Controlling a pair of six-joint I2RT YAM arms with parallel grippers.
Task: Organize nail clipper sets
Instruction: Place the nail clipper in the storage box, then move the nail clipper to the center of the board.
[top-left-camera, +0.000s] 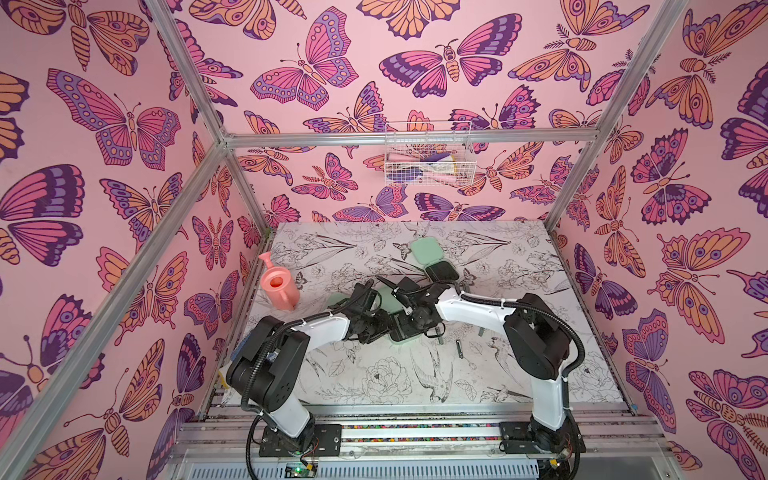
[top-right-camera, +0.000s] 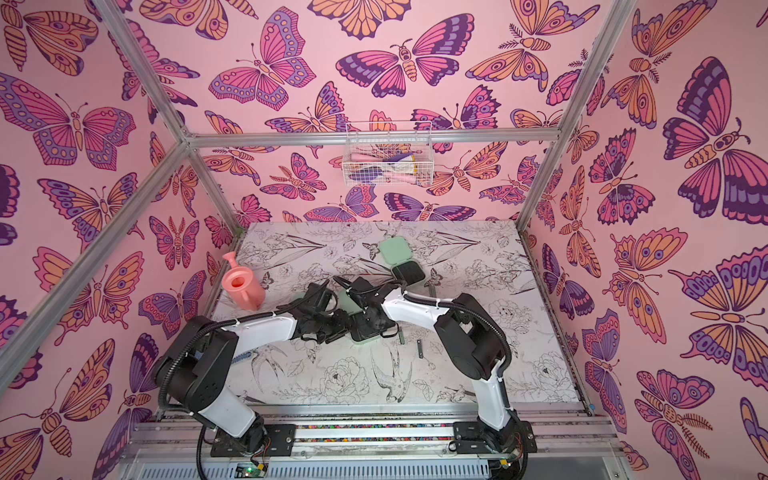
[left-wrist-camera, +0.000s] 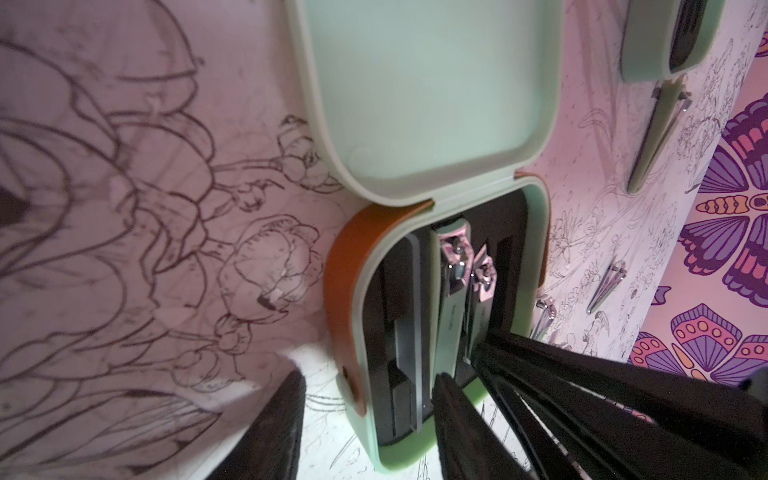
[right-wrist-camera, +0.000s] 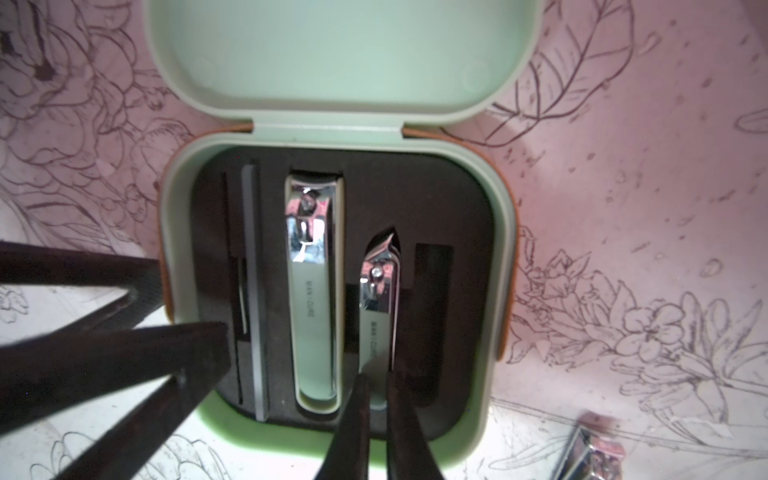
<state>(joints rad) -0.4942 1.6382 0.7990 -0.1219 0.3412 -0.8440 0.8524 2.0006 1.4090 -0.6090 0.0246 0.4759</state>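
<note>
Since a slim dark tool (top-left-camera: 459, 348) lies loose on the table (top-left-camera: 374, 382) nearest my bases, I judge the sorting only partly done.

Just past it, my left pincer (left-wrist-camera: 370, 376) stands astride one side wall of the open mint-green case (right-wrist-camera: 503, 249). One finger is outside the wall and one is over the black foam. Its jaws are apart, and a sliver of table shows between the outer finger and the wall. I take this as a brace to stop the light case skidding, not a clamp.

My right pincer (right-wrist-camera: 380, 415) is closed on the tail of the small clipper (right-wrist-camera: 380, 299). I judge that a grip on the very end leaves the rest free to settle into the foam.

That clipper's long axis runs from the case's front edge toward the hinge, with its slanted cutting tip pointing at the hinge. It lies parallel to the large clipper (right-wrist-camera: 316, 299) just beside it and to the nail file (right-wrist-camera: 253, 291) beyond that. On its other side a narrow recess (right-wrist-camera: 432, 316) is empty. Whether it is fully seated I cannot tell.

Past the hinge, the lid (right-wrist-camera: 345, 54) lies thrown back.

Farther off, well apart, a second case (top-left-camera: 424, 249) sits open at the back of the table. The pink watering can (top-left-camera: 279, 286) stands on my left side.
</note>
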